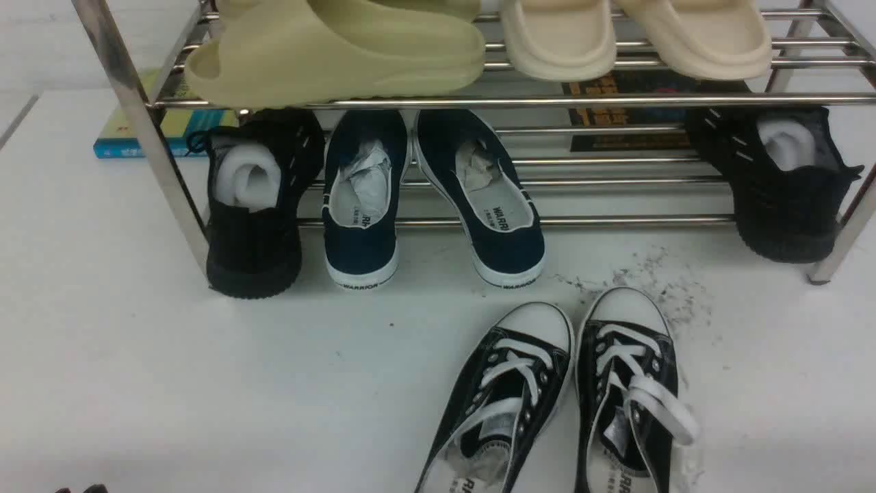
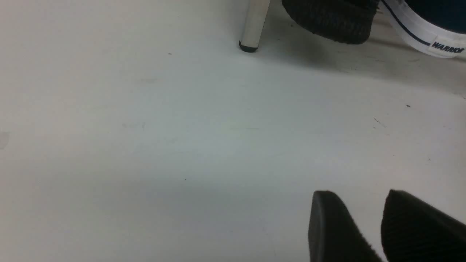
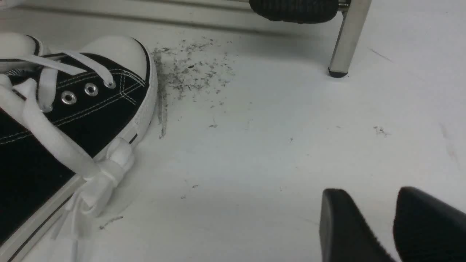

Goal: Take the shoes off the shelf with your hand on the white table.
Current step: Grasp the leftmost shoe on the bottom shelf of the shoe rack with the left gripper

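The left black gripper (image 2: 367, 222) is hovering over the broad white table (image 2: 164, 145), its jaws standing partly apart and gripping nothing, in front of one leg of the chrome two-tier metal shelf (image 2: 253, 25). The right black gripper (image 3: 371, 222) is likewise gaping empty before the shelf's other front leg. The navy blue canvas slip-on shoes (image 1: 361, 250) are lying on the shelf's lower tier, heels jutting over its front bar.

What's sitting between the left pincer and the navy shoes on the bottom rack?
Nothing visible. In the left wrist view, only bare white table lies between the left pincer and the navy shoes. The rack leg and a black knit sneaker stand beside the shoes, not across that path.
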